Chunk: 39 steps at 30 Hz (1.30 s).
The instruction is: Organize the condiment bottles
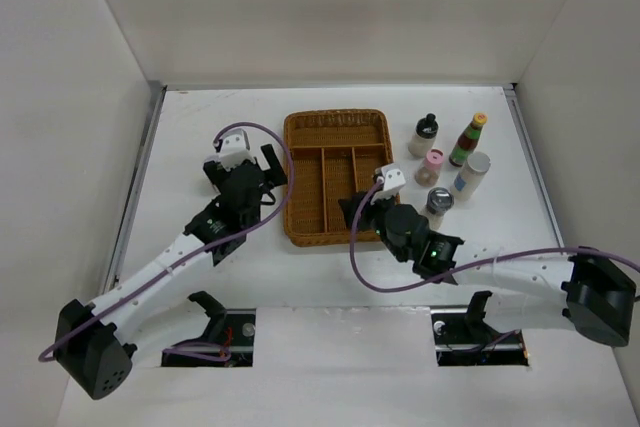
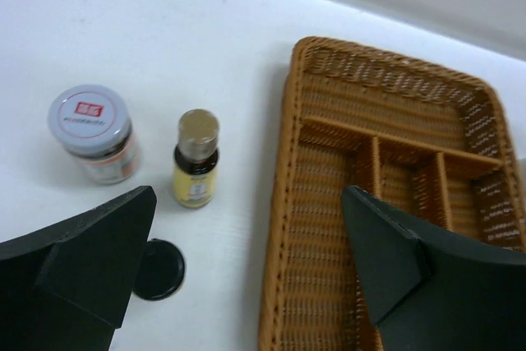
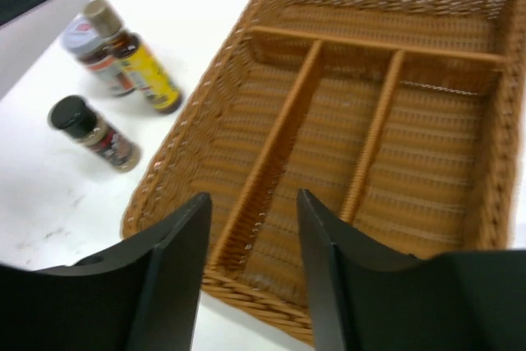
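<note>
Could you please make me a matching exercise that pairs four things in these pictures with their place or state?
Things:
1. tray
2. left gripper
3. tall sauce bottle
4. small yellow bottle

Place or state:
A. left of the tray, beside a grey-lidded jar
B. empty
C. right of the tray, next to a white bottle
D. open, holding nothing

Pairs: 1-B, 2-D, 3-C, 4-A.

L claw point(image 2: 249, 203) spread wide; R claw point(image 3: 253, 199) narrower gap; both empty.
</note>
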Tool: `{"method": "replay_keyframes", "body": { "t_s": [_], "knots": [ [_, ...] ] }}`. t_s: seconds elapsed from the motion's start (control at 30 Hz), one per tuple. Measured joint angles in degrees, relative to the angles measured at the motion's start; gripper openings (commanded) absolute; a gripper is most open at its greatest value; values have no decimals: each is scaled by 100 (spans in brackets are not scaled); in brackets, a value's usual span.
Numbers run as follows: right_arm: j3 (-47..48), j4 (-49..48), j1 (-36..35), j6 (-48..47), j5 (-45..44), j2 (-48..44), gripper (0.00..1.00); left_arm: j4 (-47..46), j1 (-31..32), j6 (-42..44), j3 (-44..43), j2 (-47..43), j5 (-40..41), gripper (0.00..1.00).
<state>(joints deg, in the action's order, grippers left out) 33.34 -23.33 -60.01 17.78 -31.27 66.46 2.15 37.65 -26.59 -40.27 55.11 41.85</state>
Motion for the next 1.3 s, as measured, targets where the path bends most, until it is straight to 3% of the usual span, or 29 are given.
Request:
{"method": "replay_keyframes", "body": {
  "t_s": [0.17,0.23,0.33,0.4,0.43,0.5,0.53,0.6,0.7,0.8,1.1,1.3],
  "knots": [
    [0,-236,-155,-72,48,245,57,369,-363,20,-66,-7,22,100],
    [-7,-267,-157,-114,48,249,49,422,-496,44,-157,-7,20,100],
    [-17,-299,-155,-146,50,188,25,407,-581,131,-326,-4,-2,100],
    [-24,-304,-140,-140,50,131,19,365,-612,201,-417,7,-9,99],
    [-33,-302,-116,-125,55,94,19,334,-629,240,-463,26,-20,89],
    [-48,-291,-63,-107,55,24,22,260,-691,295,-555,105,-70,42],
    [-50,-291,-24,-101,57,2,22,236,-728,363,-612,168,-105,38],
    [-50,-293,35,-87,55,-11,26,216,-802,476,-734,337,-173,44],
    [-50,-291,72,-83,55,-7,30,212,-920,546,-955,741,-238,62],
    [-52,-291,72,-85,63,20,34,192,-1021,568,-1047,1172,-291,67],
    [-52,-299,87,-83,74,70,40,236,-1239,538,-1082,2124,-531,63],
    [-105,-372,160,-79,98,61,43,98,-1327,463,-1082,2363,-601,50]
  ]
}}
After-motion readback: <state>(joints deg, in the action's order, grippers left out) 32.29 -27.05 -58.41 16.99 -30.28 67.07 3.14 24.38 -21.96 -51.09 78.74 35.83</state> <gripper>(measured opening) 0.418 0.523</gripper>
